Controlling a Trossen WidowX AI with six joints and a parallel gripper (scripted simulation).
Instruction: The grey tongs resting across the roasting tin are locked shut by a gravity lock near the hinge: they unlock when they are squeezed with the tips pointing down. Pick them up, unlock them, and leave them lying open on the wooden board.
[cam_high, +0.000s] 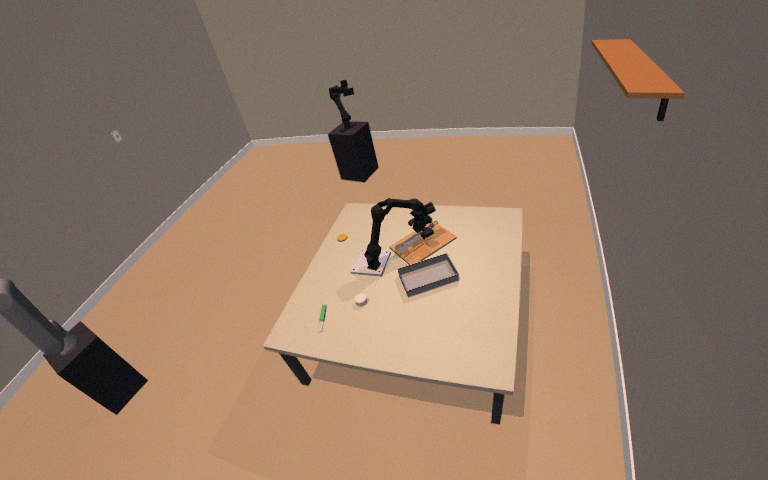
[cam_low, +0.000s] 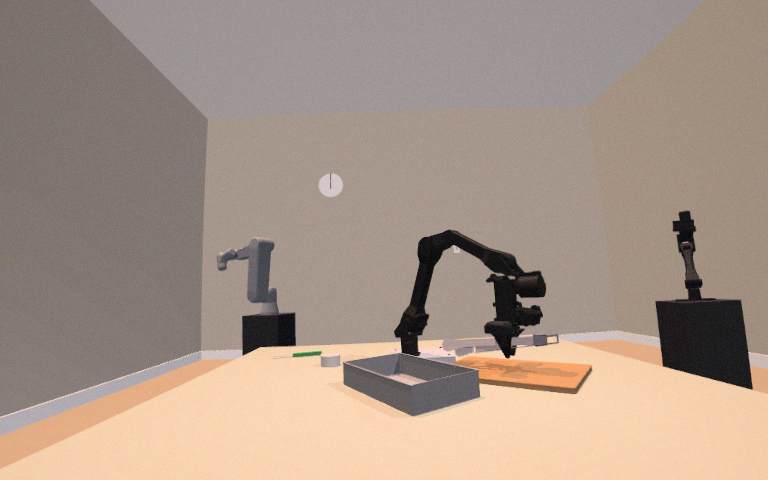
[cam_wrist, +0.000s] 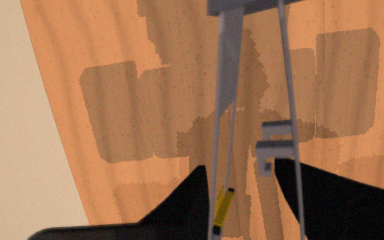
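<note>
The grey tongs (cam_high: 408, 243) (cam_low: 481, 344) (cam_wrist: 231, 60) hang low above the wooden board (cam_high: 447, 237) (cam_low: 572, 373) (cam_wrist: 62, 65), nearly level. In the wrist view their two arms stand apart, with small lock pieces on the right arm and a yellow piece by the left one. My gripper (cam_high: 427, 233) (cam_low: 508, 355) (cam_wrist: 240, 169) points down, its fingers part open with the spread arms between them; it appears to hold the tongs by both arms. Exact finger contact is hard to see. The grey roasting tin (cam_high: 433, 285) (cam_low: 447, 390) is empty.
The tin stands close beside the board. A green-handled tool (cam_high: 323, 313) (cam_low: 306, 353), a white round piece (cam_high: 360, 300) (cam_low: 330, 360) and a yellow disc (cam_high: 342, 237) lie elsewhere on the table (cam_high: 430, 333). Two other arms stand on pedestals away from the table.
</note>
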